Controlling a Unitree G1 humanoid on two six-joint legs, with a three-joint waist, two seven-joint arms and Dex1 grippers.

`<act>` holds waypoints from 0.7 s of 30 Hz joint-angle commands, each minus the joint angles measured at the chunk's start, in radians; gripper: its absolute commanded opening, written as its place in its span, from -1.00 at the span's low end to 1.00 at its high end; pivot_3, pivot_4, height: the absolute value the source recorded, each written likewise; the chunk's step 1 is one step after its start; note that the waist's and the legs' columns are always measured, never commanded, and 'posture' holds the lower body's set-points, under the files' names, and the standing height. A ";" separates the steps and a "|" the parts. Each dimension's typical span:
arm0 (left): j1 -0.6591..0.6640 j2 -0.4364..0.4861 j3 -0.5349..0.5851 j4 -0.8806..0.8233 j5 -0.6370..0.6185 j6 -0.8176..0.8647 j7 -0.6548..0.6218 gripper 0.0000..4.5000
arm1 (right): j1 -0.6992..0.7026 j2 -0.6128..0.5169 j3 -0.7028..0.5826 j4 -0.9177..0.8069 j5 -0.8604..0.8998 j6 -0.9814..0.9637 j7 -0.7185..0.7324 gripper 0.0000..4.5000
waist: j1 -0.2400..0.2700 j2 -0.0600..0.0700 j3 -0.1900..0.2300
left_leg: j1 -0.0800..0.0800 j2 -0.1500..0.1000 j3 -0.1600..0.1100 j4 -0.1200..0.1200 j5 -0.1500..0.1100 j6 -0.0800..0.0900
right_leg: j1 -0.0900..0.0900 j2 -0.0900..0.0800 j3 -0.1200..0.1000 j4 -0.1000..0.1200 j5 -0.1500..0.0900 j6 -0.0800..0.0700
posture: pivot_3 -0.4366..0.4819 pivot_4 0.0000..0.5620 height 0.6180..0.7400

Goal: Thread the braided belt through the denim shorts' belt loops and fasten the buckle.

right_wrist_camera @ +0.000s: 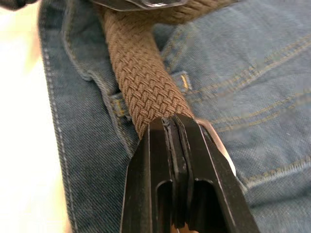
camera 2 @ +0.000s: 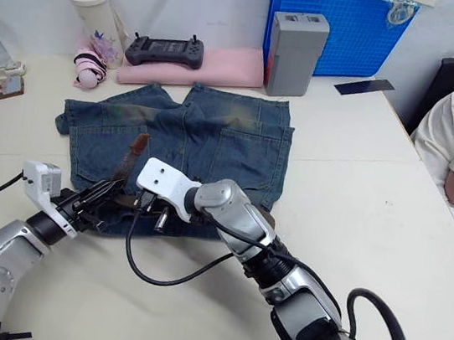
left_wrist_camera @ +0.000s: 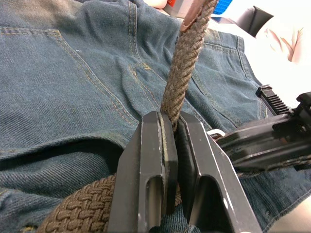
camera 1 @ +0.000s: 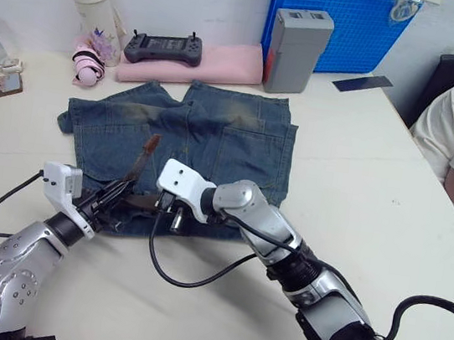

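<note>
The braided belt point(left_wrist_camera: 181, 73), brown woven cord, lies on the waistband of the faded denim shorts point(camera 1: 214, 143) at centre frame, its tip sticking up. The left gripper point(left_wrist_camera: 176, 127) clamps the belt; the right gripper point(right_wrist_camera: 172, 127) pinches it too. A belt loop point(right_wrist_camera: 118, 108) sits beside it. The buckle is hard to make out.
</note>
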 commanded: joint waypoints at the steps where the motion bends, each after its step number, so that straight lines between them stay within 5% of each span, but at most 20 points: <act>1: -0.002 0.021 0.012 -0.005 0.004 -0.019 -0.015 -0.90 | -0.041 -0.001 -0.029 -0.041 0.026 0.010 0.037 -0.99 | 0.000 0.000 0.000 | 0.000 0.000 0.000 0.000 0.000 0.000 | 0.000 0.000 0.000 0.000 0.000 0.000 | -0.05 -0.47 -0.05; 9: -0.012 0.034 0.000 0.014 0.025 -0.036 -0.035 -0.90 | -0.110 -0.003 -0.138 -0.072 0.084 0.030 0.048 -0.99 | 0.001 0.000 0.000 | 0.000 0.000 0.000 0.000 0.000 0.000 | 0.000 0.000 0.000 0.000 0.000 0.000 | -0.05 -0.47 -0.05; 21: -0.028 0.037 -0.002 0.010 0.023 -0.029 -0.034 -0.90 | -0.033 -0.023 0.009 -0.017 -0.030 -0.077 0.015 -0.99 | 0.000 0.000 0.000 | 0.000 0.000 0.000 0.000 0.000 0.000 | 0.000 0.000 0.000 0.000 0.000 0.000 | -0.05 -0.47 -0.05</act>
